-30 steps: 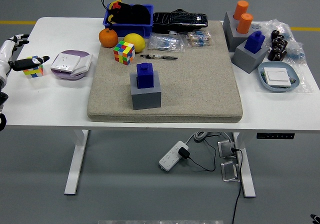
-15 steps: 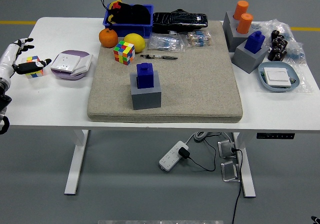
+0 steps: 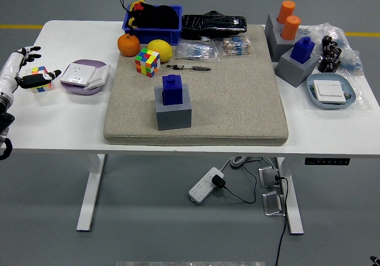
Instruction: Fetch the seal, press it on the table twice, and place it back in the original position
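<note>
Left hand (image 3: 24, 70) has stayed roughly level over the past second and now hovers at the surface's (image 3: 71, 120) left edge, fingers spread, holding nothing. No approach yet: the blue seal (image 3: 172, 89) sits untouched in its grey holder (image 3: 173, 114), centre-front. Blue bin (image 3: 152, 27) at the rear edge holds dark items.

Desk (image 3: 71, 114): white, standing on a grey floor (image 3: 47, 206).
Centre: a beige mat (image 3: 237, 100) is lying flat across it.
Left: a small colour cube (image 3: 39, 78) and a purple-and-white socket box (image 3: 83, 76) are sitting near each other.
Right: grey blocks (image 3: 291, 69), a bag of dark items (image 3: 332, 52) and a blue tray (image 3: 329, 92) are resting there.
Far edge: a blue bin (image 3: 151, 24) and a black pouch (image 3: 212, 24) are lying side by side.
</note>
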Action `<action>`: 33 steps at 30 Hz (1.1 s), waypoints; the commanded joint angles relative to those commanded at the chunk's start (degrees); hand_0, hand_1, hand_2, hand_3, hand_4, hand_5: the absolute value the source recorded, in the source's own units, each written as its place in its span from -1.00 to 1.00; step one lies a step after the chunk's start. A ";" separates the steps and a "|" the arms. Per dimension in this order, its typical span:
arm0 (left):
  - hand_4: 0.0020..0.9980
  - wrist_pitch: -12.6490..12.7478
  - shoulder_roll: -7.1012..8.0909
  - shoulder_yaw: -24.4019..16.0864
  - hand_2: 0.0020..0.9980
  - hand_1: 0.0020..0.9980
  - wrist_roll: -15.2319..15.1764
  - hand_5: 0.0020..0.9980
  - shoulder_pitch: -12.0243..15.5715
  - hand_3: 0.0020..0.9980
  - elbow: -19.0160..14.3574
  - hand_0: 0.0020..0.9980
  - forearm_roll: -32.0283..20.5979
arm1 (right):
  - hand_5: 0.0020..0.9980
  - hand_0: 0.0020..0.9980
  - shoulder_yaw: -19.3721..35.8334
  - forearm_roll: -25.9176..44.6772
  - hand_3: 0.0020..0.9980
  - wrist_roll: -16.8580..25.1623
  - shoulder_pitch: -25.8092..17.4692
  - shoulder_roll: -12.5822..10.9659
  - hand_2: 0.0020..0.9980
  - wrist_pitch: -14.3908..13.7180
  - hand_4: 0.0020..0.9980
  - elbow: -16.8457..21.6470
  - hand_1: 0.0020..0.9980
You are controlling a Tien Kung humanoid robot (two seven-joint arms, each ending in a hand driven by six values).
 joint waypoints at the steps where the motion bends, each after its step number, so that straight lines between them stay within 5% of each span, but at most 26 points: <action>1: 0.76 0.00 -0.01 -0.01 0.63 0.67 0.01 -0.48 -0.04 0.75 -0.01 0.73 -0.05 | 0.00 0.62 0.10 -0.04 0.37 0.01 0.05 -0.02 0.35 -0.04 0.44 -0.01 0.41; 33: 0.70 1.10 0.51 -0.39 0.64 0.66 -0.83 -0.44 -0.65 0.73 -0.10 0.72 0.17 | 0.00 0.62 -0.07 -0.07 0.37 -0.13 0.14 -0.05 0.36 0.17 0.45 0.16 0.43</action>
